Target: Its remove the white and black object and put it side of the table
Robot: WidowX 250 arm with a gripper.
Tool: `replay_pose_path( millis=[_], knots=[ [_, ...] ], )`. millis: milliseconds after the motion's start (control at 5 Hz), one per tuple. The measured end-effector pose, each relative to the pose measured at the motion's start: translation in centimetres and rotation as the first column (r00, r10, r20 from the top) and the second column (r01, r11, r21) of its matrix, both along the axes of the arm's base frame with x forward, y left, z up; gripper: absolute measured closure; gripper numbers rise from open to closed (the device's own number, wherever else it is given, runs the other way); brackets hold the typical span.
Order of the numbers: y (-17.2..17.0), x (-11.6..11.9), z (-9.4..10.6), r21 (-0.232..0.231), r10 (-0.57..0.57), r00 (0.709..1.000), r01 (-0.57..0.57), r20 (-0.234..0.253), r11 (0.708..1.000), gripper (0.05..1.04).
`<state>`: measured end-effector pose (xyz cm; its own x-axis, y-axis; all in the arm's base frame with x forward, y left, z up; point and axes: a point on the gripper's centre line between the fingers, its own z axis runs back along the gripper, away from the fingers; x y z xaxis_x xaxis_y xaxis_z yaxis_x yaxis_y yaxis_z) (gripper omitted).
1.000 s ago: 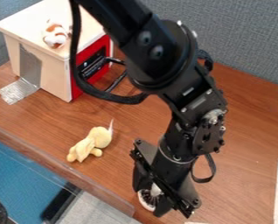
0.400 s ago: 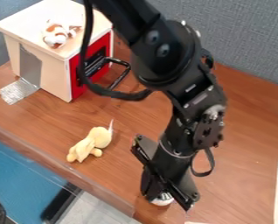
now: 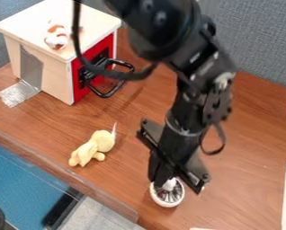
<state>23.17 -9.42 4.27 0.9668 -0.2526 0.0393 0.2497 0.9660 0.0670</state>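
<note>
Camera view: a pale, boxy wooden box (image 3: 57,78) with a red side stands left on the wood-grain surface (image 3: 46,121), near a soft yellow plush toy (image 3: 94,147). At right, my gripper (image 3: 164,182) appears clamped on the round white and black object (image 3: 168,197), ribbed within its smooth rim. It has shifted with me from the front edge; removal looks under way, placement ahead.

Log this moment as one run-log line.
gripper: at round white-and-black object | hold: cannot tell | yellow plush toy: on table, apart from object | red-fronted box: behind toy
</note>
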Motion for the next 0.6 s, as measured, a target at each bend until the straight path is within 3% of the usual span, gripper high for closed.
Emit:
replay_pose_path(
  millis=[200,400,600],
  knots=[
    [-0.1,0.1,0.3,-0.010,0.000,1.000,0.000,0.017,1.000,0.883],
    [-0.3,0.3,-0.1,-0.014,0.000,1.000,0.001,0.008,1.000,0.629],
    [-0.3,0.6,-1.1,-0.006,0.008,1.000,-0.008,-0.010,1.000,0.313]
  ],
)
